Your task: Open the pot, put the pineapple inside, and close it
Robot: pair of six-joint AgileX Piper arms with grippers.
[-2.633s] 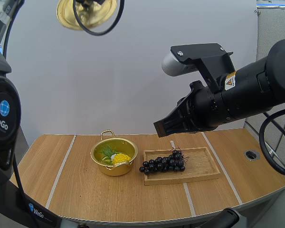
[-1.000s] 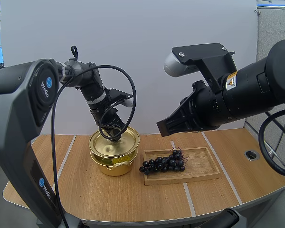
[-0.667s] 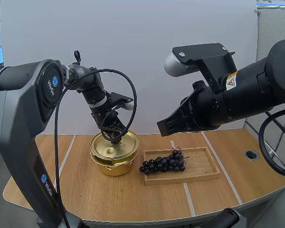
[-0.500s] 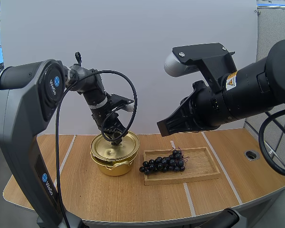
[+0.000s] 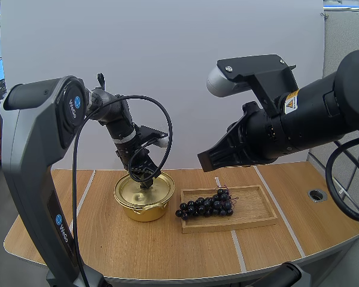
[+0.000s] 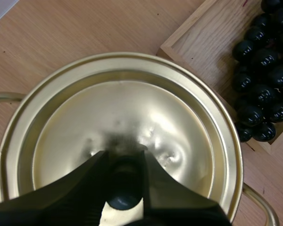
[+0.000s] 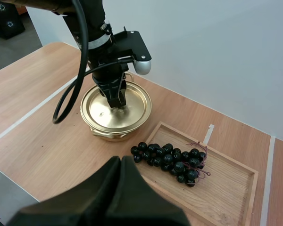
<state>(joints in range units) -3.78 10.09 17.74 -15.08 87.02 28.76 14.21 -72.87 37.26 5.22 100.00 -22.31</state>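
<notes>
Bright, even light; glare on lid (image 6: 128, 107) (soft shadows).

High view: behind and above my arm bases, facing forward and down across the table (image 5: 107, 239); farthest off.
Left wrist view: on my left arm, facing straight down, very close over the lid (image 6: 179, 122).
Right wrist view: on my right arm, raised, slanting down from well back.
Shared by all three: lid, grapes (image 5: 206, 205), wooden tray (image 5: 260, 210).
</notes>
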